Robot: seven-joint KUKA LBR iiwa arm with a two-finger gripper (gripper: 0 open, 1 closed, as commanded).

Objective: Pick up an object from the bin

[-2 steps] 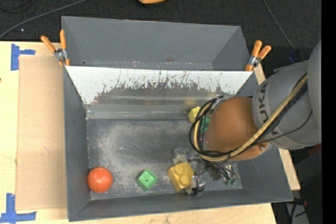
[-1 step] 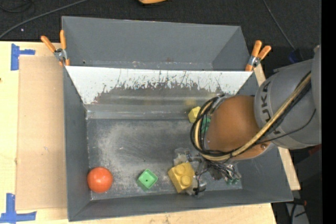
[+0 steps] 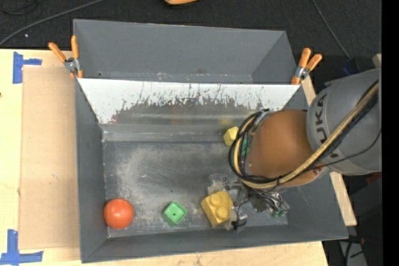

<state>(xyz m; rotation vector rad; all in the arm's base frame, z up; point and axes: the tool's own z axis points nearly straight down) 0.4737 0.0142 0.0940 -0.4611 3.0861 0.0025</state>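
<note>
**Hand down beside the yellow brick at the front of the bin**

The yellow plastic building brick with round studs on top (image 3: 216, 207) lies on the bin floor near the front wall, right of the middle. Its studded face is turned up and it sits askew to the bin walls. Its long axis seems to slant from front right towards back left, though the robot's parts crowd its right end and I would not swear to that.

The hand (image 3: 240, 216) is low in the bin, just beside the brick's right edge and touching it or nearly so. From up here I cannot tell whether the hand is wide or narrow, and nothing can be seen held in it. Above it bulges the smooth orange dome-shaped cover (image 3: 277, 146) on the wrist, with black cables (image 3: 240, 162) looped around its left side. The big grey arm casing (image 3: 349, 128) comes in from the right.

Left of the brick, and apart from it, lies a small bright green cube (image 3: 175, 213) with a dark spot on its upper face. Further left, well apart, a glossy orange ball (image 3: 118, 213) rests in the front left corner. A small pale yellow piece (image 3: 231, 134) peeks out near the back slope, half covered by the cables.

The grey metal bin (image 3: 124, 152) has sloping walls. Its floor is scuffed and dusted with whitish specks, and its back slope is worn pale and streaked.
</note>
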